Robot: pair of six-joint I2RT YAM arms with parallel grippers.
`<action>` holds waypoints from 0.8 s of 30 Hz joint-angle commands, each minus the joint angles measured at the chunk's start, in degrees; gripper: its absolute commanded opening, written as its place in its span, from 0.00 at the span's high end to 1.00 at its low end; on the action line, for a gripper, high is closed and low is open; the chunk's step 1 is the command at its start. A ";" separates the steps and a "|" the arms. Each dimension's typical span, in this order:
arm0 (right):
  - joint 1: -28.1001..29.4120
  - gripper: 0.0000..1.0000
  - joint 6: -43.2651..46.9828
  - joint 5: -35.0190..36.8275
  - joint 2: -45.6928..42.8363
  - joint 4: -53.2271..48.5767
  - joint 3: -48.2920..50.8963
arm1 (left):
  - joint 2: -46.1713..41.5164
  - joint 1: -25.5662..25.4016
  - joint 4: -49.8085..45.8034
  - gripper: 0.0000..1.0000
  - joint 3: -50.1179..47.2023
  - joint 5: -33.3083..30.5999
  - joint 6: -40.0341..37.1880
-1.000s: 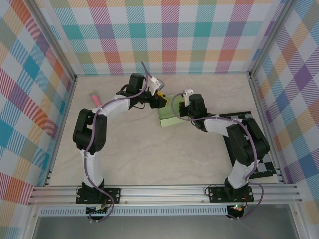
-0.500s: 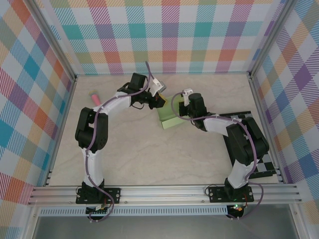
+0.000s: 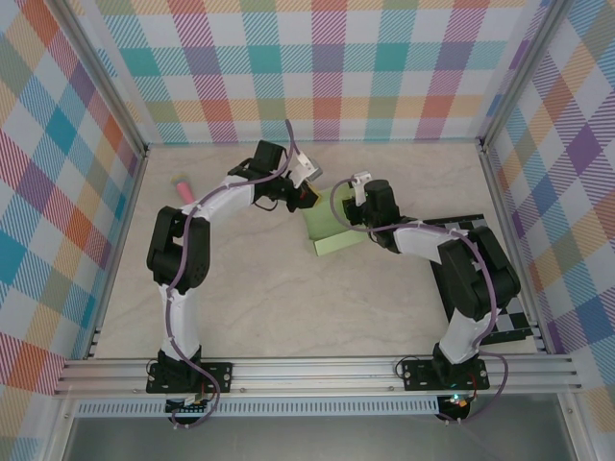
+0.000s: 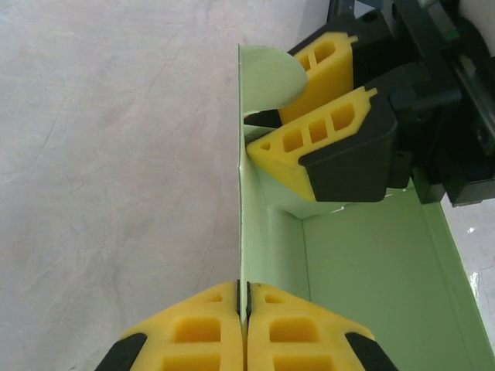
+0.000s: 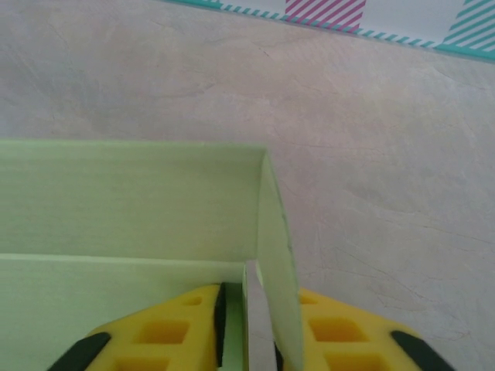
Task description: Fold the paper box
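The paper box (image 3: 336, 238) is pale green card, partly folded, lying mid-table between the two arms. My left gripper (image 3: 307, 199) is at the box's far left corner. In the left wrist view this left gripper (image 4: 243, 287) is shut on a thin upright wall of the paper box (image 4: 371, 278). My right gripper (image 3: 348, 219) reaches the box from the right. Its yellow fingers (image 4: 325, 139) straddle a rounded flap. In the right wrist view the right gripper (image 5: 259, 297) stands slightly open around an upright wall of the paper box (image 5: 131, 201), with a gap beside the left pad.
A small pink-and-blue stick (image 3: 183, 188) lies at the far left of the table. A black-and-white checkered board (image 3: 515, 325) lies under the right arm. Metal frame posts and checked walls enclose the table (image 3: 288, 307); its near half lies bare.
The left gripper has shut on the box wall and sunk slightly. The right gripper's jaws have eased apart. The box now lies a little wider and flatter.
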State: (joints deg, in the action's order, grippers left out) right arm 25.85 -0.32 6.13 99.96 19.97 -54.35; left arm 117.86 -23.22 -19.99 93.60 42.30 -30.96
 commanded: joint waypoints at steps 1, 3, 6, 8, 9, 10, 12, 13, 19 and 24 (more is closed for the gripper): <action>-1.06 0.73 1.08 -3.38 -4.47 -1.07 0.77 | 1.30 -0.67 -2.43 1.00 0.79 -0.18 -1.76; -1.51 0.72 0.68 -4.66 -6.17 -1.96 1.23 | 1.28 -0.64 -2.29 1.00 0.64 -0.16 -2.14; -1.98 0.69 1.11 -6.36 -8.46 -3.59 1.84 | 1.38 -0.64 -2.25 1.00 0.70 -0.23 -2.37; -2.41 0.67 1.81 -6.95 -10.11 -3.84 2.91 | 1.51 -0.68 -2.04 1.00 0.70 -0.12 -2.49; -2.83 0.65 2.69 -8.24 -11.23 -3.37 3.92 | 1.58 -0.67 -1.98 1.00 0.79 -0.27 -2.45; -3.24 0.62 3.98 -10.00 -12.21 -2.71 5.13 | 1.65 -0.67 -1.90 1.00 0.79 -0.05 -2.52; -4.73 0.54 9.58 -16.01 -15.58 0.02 8.58 | 1.67 -0.68 -1.79 1.00 0.79 -0.03 -2.46; -5.57 0.48 12.52 -19.60 -17.33 1.26 10.57 | 1.70 -0.68 -1.80 1.00 0.79 0.11 -2.36; -6.77 0.24 52.62 -39.05 -23.33 -32.93 3.70 | 1.80 -0.64 -1.55 1.00 0.79 0.74 -2.61; -6.78 0.00 66.05 -45.08 -19.26 -54.53 -6.86 | 2.41 -0.68 -1.28 1.00 1.54 1.25 -2.06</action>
State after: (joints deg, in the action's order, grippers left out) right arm 18.90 49.06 -29.56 78.37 -15.27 -55.66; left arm 118.89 -23.51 -20.86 93.60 42.41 -32.45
